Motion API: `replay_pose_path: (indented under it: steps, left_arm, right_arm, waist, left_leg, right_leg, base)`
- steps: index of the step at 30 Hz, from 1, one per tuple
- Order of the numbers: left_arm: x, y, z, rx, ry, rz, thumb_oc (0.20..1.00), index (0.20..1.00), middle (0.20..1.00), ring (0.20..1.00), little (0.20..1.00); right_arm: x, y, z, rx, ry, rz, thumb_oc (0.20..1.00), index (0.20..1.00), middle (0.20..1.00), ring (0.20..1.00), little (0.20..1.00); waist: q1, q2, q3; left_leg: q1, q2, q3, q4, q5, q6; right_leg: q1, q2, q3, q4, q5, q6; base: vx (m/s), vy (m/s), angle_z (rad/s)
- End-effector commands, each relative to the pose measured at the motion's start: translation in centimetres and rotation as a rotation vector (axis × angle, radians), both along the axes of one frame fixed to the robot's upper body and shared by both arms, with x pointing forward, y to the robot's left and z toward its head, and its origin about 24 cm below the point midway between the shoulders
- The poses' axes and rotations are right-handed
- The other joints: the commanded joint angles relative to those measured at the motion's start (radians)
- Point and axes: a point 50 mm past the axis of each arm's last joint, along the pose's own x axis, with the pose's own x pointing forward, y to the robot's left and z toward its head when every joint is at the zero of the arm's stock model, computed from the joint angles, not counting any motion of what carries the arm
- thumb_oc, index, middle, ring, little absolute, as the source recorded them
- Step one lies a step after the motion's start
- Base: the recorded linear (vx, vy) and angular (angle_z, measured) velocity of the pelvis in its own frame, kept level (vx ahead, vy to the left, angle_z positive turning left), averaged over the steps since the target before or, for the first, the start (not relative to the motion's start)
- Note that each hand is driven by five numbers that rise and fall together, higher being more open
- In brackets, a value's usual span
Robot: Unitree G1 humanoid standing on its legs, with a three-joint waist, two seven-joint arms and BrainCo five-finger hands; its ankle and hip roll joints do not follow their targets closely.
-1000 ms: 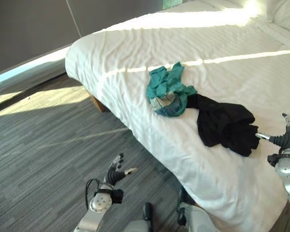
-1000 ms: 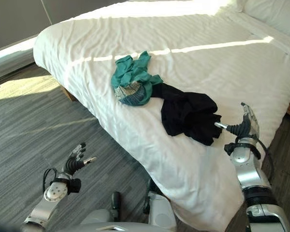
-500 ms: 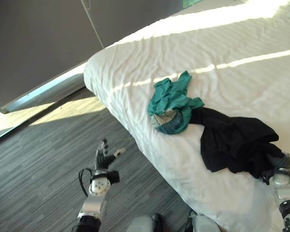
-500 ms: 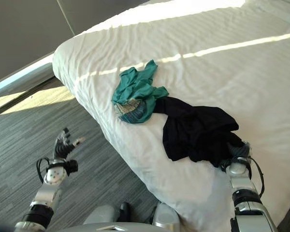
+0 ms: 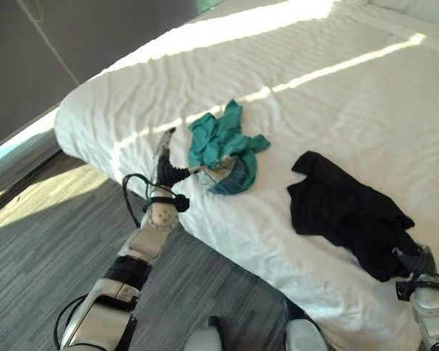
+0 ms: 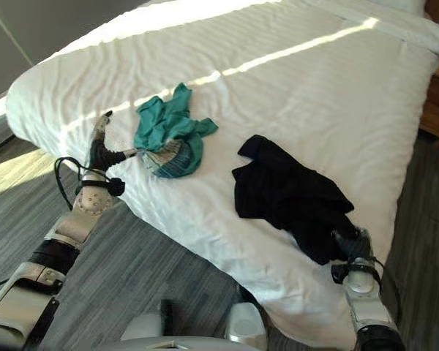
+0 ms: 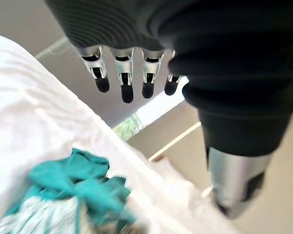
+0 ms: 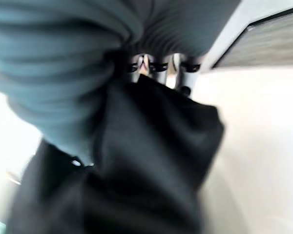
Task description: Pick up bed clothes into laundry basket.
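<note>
On the white bed (image 5: pixel 336 88), your teal clothes (image 5: pixel 223 142) lie beside the black garment (image 5: pixel 347 216), left hand (image 5: pixel 164 157) fingers spread just beside the teal, right hand (image 6: pixel 353 245) fingers buried in black cloth, nearly closed.

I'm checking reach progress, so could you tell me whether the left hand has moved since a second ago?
Yes. The left hand has risen from over the floor to the bed edge, beside the teal garment.

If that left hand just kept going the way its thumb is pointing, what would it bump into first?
Most likely the teal garment. The left hand is open at the edge of the bed, thumb aimed at that bundle, hardly any sheet between them. Its height above the sheet is hard to judge.
</note>
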Motion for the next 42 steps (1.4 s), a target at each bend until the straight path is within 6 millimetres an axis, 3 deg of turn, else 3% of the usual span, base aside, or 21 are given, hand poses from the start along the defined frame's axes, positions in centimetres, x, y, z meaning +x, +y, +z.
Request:
replay_pose_path:
  steps: [1, 3, 4, 7, 10, 11, 13, 18, 21, 23, 24, 26, 28, 29, 33, 35, 36, 37, 39, 40, 42]
  left_arm:
    - [1.7, 2.0, 1.7, 0.165, 0.011, 0.128, 1.0, 1.0, 1.0, 1.0, 1.0]
    - [1.9, 5.3, 2.1, 0.258, 0.1, 0.265, 1.0, 1.0, 1.0, 1.0, 1.0]
    - [1.6, 7.2, 2.0, 0.291, 0.144, 0.33, 1.0, 1.0, 1.0, 1.0, 1.0]
    - [0.9, 11.2, 4.2, 0.368, 0.193, 0.46, 1.0, 1.0, 1.0, 1.0, 1.0]
    - [-1.9, 15.3, 2.6, 0.458, 0.36, 0.561, 1.0, 1.0, 1.0, 1.0, 1.0]
    - [-3.3, 16.6, 1.3, 0.464, 0.44, 0.593, 0.881, 0.881, 0.881, 0.881, 0.881]
    - [-5.2, 18.2, -0.1, 0.44, 0.521, 0.629, 0.2, 0.2, 0.2, 0.2, 0.2]
    - [-13.0, 23.1, -4.2, 0.286, 0.721, 0.775, 0.2, 0.2, 0.2, 0.2, 0.2]
    - [-15.3, 25.0, -3.4, 0.256, 0.699, 0.837, 0.2, 0.2, 0.2, 0.2, 0.2]
    - [-15.2, 26.8, 0.5, 0.303, 0.557, 0.874, 0.2, 0.2, 0.2, 0.2, 0.2]
    - [-13.3, 26.9, 5.9, 0.376, 0.291, 0.864, 0.2, 0.2, 0.2, 0.2, 0.2]
    - [-12.8, 26.7, 7.7, 0.417, 0.2, 0.843, 0.2, 0.2, 0.2, 0.2, 0.2]
    - [-9.5, 22.7, 13.2, 0.459, -0.15, 0.661, 0.2, 0.2, 0.2, 0.2, 0.2]
    - [-7.6, 18.4, 15.3, 0.4, -0.365, 0.48, 0.2, 0.2, 0.2, 0.2, 0.2]
    - [-4.5, 8.0, 15.5, 0.252, -0.568, 0.129, 0.2, 0.2, 0.2, 0.2, 0.2]
    - [-2.8, 1.3, 14.9, 0.063, -0.612, -0.083, 0.2, 0.2, 0.2, 0.2, 0.2]
    - [-2.5, -0.3, 14.3, 0.006, -0.601, -0.144, 0.2, 0.2, 0.2, 0.2, 0.2]
    - [-2.6, -3.1, 12.6, -0.144, -0.578, -0.242, 0.2, 0.2, 0.2, 0.2, 0.2]
    - [-3.4, -6.9, 10.4, -0.256, -0.518, -0.383, 0.2, 0.2, 0.2, 0.2, 0.2]
    - [-3.4, -6.9, 10.4, -0.256, -0.518, -0.383, 0.2, 0.2, 0.2, 0.2, 0.2]
    - [-4.1, -9.6, 8.8, -0.311, -0.454, -0.489, 0.2, 0.2, 0.2, 0.2, 0.2]
  right_arm:
    - [-1.7, -2.8, 3.4, -0.102, -0.072, -0.002, 0.2, 0.2, 0.2, 0.2, 0.2]
    - [-1.4, -1.7, 5.4, -0.06, -0.212, 0.055, 0.2, 0.2, 0.2, 0.2, 0.2]
    - [-1.0, -1.1, 6.1, -0.048, -0.266, 0.08, 0.2, 0.2, 0.2, 0.2, 0.2]
    - [-1.0, -0.2, 7.5, -0.027, -0.35, 0.146, 0.2, 0.2, 0.2, 0.2, 0.2]
    - [-0.5, 0.7, 8.4, -0.019, -0.391, 0.212, 0.2, 0.2, 0.2, 0.2, 0.2]
    - [-0.4, 0.7, 8.7, -0.013, -0.407, 0.217, 0.2, 0.2, 0.2, 0.2, 0.2]
    - [-0.4, 0.8, 9.7, -0.005, -0.455, 0.23, 0.2, 0.2, 0.2, 0.2, 0.2]
    - [0.3, 1.3, 12.2, -0.059, -0.528, 0.288, 0.2, 0.2, 0.2, 0.2, 0.2]
    - [0.7, 1.8, 12.5, -0.059, -0.514, 0.34, 0.2, 0.2, 0.2, 0.2, 0.2]
    - [0.8, 2.5, 13.1, -0.061, -0.522, 0.407, 0.2, 0.2, 0.2, 0.2, 0.2]
    - [0.5, 3.1, 13.6, -0.045, -0.543, 0.47, 0.2, 0.2, 0.2, 0.2, 0.2]
    - [0.0, 3.2, 13.4, -0.032, -0.555, 0.482, 0.2, 0.2, 0.2, 0.2, 0.2]
    - [-0.7, 3.1, 12.6, -0.002, -0.545, 0.471, 0.2, 0.2, 0.2, 0.2, 0.2]
    - [-0.9, 3.1, 11.6, 0.038, -0.538, 0.438, 0.2, 0.2, 0.2, 0.2, 0.2]
    - [-0.1, 2.8, 9.7, 0.034, -0.468, 0.354, 0.2, 0.2, 0.2, 0.2, 0.2]
    - [1.8, 3.7, 8.8, 0.025, -0.428, 0.341, 0.2, 0.2, 0.2, 0.2, 0.2]
    - [2.4, 4.1, 8.6, 0.01, -0.408, 0.351, 0.2, 0.2, 0.2, 0.2, 0.2]
    - [3.2, 4.9, 8.3, -0.022, -0.386, 0.353, 0.2, 0.2, 0.2, 0.2, 0.2]
    - [3.2, 5.9, 8.3, -0.057, -0.381, 0.383, 0.2, 0.2, 0.2, 0.2, 0.2]
    - [3.2, 5.8, 8.3, -0.058, -0.381, 0.382, 0.2, 0.2, 0.2, 0.2, 0.2]
    - [3.8, 6.3, 9.0, -0.157, -0.386, 0.39, 0.2, 0.2, 0.2, 0.2, 0.2]
  waist:
    - [-0.083, 0.017, -0.052]
    - [-0.117, -0.005, -0.024]
    - [-0.12, -0.008, 0.0]
    - [-0.13, -0.028, 0.045]
    - [-0.129, -0.077, 0.094]
    - [-0.136, -0.091, 0.113]
    - [-0.146, -0.097, 0.148]
    - [-0.068, -0.041, 0.139]
    - [-0.017, -0.03, 0.088]
    - [0.025, -0.021, 0.042]
    - [0.062, -0.014, 0.011]
    - [0.083, -0.011, 0.001]
    - [0.115, -0.001, -0.013]
    - [0.126, -0.001, -0.022]
    - [0.135, 0.004, -0.018]
    - [0.176, 0.011, 0.019]
    - [0.192, 0.016, 0.023]
    - [0.208, 0.009, 0.028]
    - [0.183, -0.001, 0.024]
    - [0.183, -0.001, 0.023]
    - [0.153, 0.018, 0.003]
  left_leg:
    - [0.067, 0.123, 0.077, -0.15, 0.13, -0.056]
    - [0.096, 0.114, 0.153, -0.15, 0.11, -0.043]
    - [0.095, 0.112, 0.187, -0.15, 0.108, -0.034]
    - [0.082, 0.107, 0.291, -0.15, 0.113, -0.021]
    - [0.093, 0.076, 0.388, -0.15, 0.098, -0.001]
    - [0.09, 0.07, 0.4, -0.15, 0.1, 0.004]
    - [0.084, 0.061, 0.421, -0.15, 0.102, 0.022]
    - [0.079, 0.038, 0.555, -0.141, 0.095, 0.081]
    - [0.064, 0.031, 0.628, -0.138, 0.104, 0.106]
    - [0.038, 0.035, 0.675, -0.137, 0.123, 0.122]
    - [0.011, 0.032, 0.717, -0.133, 0.154, 0.124]
    - [0.02, 0.025, 0.743, -0.132, 0.161, 0.125]
    - [0.01, 0.029, 0.754, -0.108, 0.167, 0.122]
    - [-0.021, 0.054, 0.775, -0.044, 0.179, 0.106]
    - [-0.075, 0.093, 0.736, 0.055, 0.204, 0.058]
    - [-0.16, 0.115, 0.569, 0.163, 0.324, -0.024]
    - [-0.171, 0.087, 0.456, 0.169, 0.317, -0.024]
    - [-0.148, 0.011, 0.218, 0.184, 0.236, -0.022]
    - [-0.037, -0.061, 0.004, 0.191, 0.121, -0.013]
    - [-0.037, -0.062, 0.004, 0.186, 0.127, -0.012]
    - [0.072, -0.091, -0.151, 0.137, 0.022, 0.002]
  right_leg:
    - [0.118, -0.072, 0.008, 0.007, -0.012, 0.071]
    - [0.026, -0.076, 0.046, 0.039, 0.089, 0.071]
    - [-0.026, -0.081, 0.001, 0.069, 0.109, 0.071]
    - [-0.059, -0.079, -0.187, 0.166, 0.068, 0.071]
    - [-0.08, -0.049, -0.239, 0.187, 0.084, 0.071]
    - [-0.093, -0.046, -0.241, 0.197, 0.107, 0.071]
    - [-0.12, -0.041, -0.235, 0.246, 0.112, 0.069]
    - [-0.062, -0.082, -0.412, 0.489, 0.006, 0.057]
    - [0.008, -0.067, -0.471, 0.556, -0.025, 0.061]
    - [0.052, -0.003, -0.484, 0.6, -0.022, 0.071]
    - [0.123, 0.053, -0.504, 0.528, -0.034, 0.071]
    - [0.158, 0.069, -0.517, 0.489, -0.055, 0.067]
    - [0.202, 0.116, -0.535, 0.406, -0.159, 0.0]
    - [0.246, 0.146, -0.531, 0.289, -0.24, -0.047]
    - [0.304, 0.18, -0.482, 0.143, -0.259, -0.095]
    - [0.314, 0.189, -0.446, 0.108, -0.246, -0.132]
    - [0.31, 0.185, -0.421, 0.091, -0.233, -0.136]
    - [0.303, 0.142, -0.366, 0.068, -0.204, -0.12]
    - [0.254, 0.084, -0.288, 0.047, -0.122, -0.094]
    - [0.252, 0.083, -0.288, 0.044, -0.118, -0.094]
    - [0.204, 0.071, -0.206, 0.007, -0.075, -0.074]
  base:
    - [0.0, 0.236, -1.32]
    - [-0.13, 0.267, -1.59]
    - [-0.26, 0.331, -1.66]
    - [-0.29, 0.358, -1.58]
    - [-0.21, 0.326, -1.68]
    - [-0.14, 0.136, -1.08]
    - [-0.21, 0.21, -1.21]
    - [-0.18, 0.378, -1.1]
    - [-0.14, 0.244, -1.25]
    - [-0.13, 0.125, -1.58]
    - [-0.14, 0.164, -1.12]
    - [-0.07, 0.106, -0.83]
    - [-0.17, -0.084, -0.48]
    - [-0.27, -0.196, 0.03]
    - [-0.17, -0.138, -0.22]
    - [-0.28, -0.112, -0.67]
    - [-0.38, 0.036, -1.1]
    - [-0.28, 0.124, -2.27]
    - [-0.26, 0.167, -2.21]
    - [-0.18, 0.111, -1.22]
    - [-0.07, 0.086, -1.04]
